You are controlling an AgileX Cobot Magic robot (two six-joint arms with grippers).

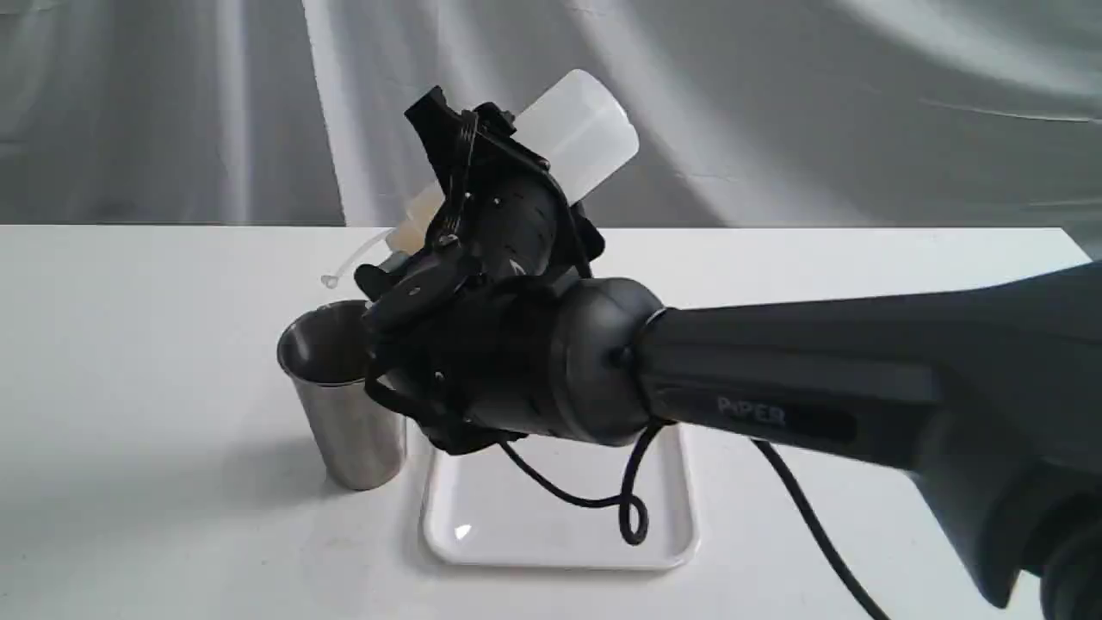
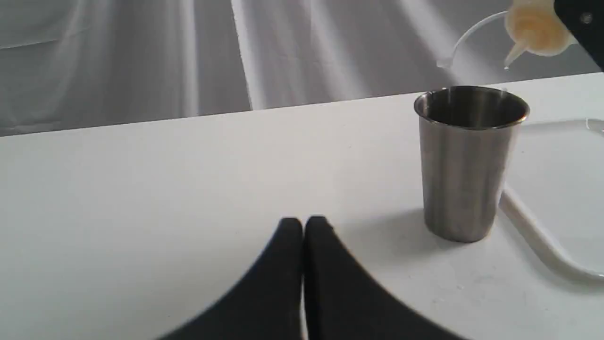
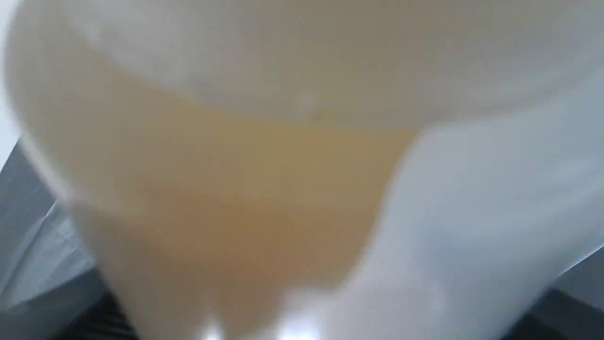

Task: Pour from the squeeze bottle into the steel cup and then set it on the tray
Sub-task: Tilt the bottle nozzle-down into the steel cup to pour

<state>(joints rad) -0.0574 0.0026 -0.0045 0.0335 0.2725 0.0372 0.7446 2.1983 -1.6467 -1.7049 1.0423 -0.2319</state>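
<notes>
Two pincers on my feeds: right pincer (image 1: 492, 185) grips the bottle (image 1: 578, 129), tipped nozzle-down above the cup (image 1: 346, 396), away from the bench (image 1: 129, 344) edges. Cup stands just beside the tray (image 1: 551, 530). Left pincer (image 2: 303, 227) has its fingertips together.

Translucent squeeze bottle (image 1: 578, 129), amber liquid pooled toward its nozzle, tilts nozzle-down above the upright steel cup (image 1: 349, 413), just beside the glossy white tray (image 1: 516, 525).
</notes>
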